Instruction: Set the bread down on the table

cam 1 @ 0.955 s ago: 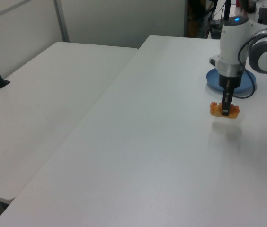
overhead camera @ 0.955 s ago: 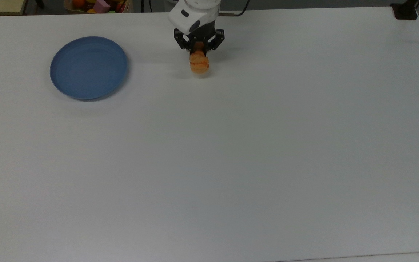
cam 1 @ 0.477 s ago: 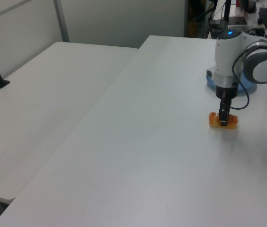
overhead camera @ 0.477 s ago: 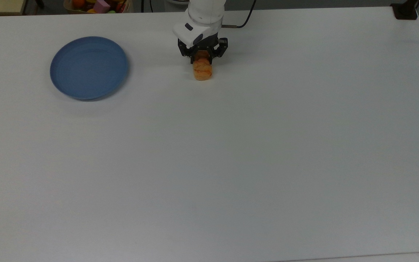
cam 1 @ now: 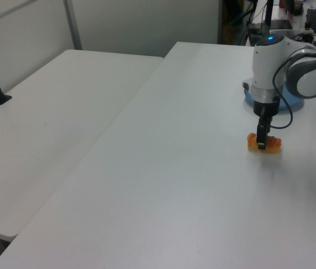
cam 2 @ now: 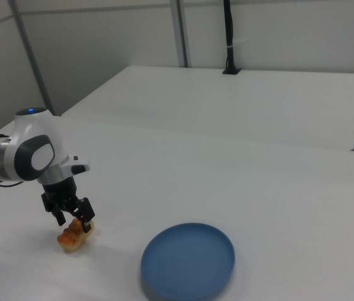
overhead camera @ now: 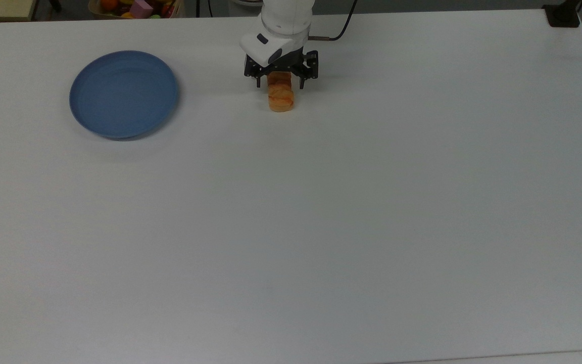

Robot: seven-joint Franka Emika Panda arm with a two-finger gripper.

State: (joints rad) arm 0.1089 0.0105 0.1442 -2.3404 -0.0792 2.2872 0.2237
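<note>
On the table (overhead camera: pixel 321 227), one bread (overhead camera: pixel 281 96), one open hand (overhead camera: pixel 280 83).

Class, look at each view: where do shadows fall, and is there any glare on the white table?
Top view: a soft shadow edges the blue plate and the bread; the table is evenly lit, without hard glare. Left view: a faint shadow sits beside the bread. Right view: the gripper is dark against the bright tabletop.

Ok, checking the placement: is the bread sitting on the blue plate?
No, the bread lies on the white table, well apart from the blue plate.
</note>
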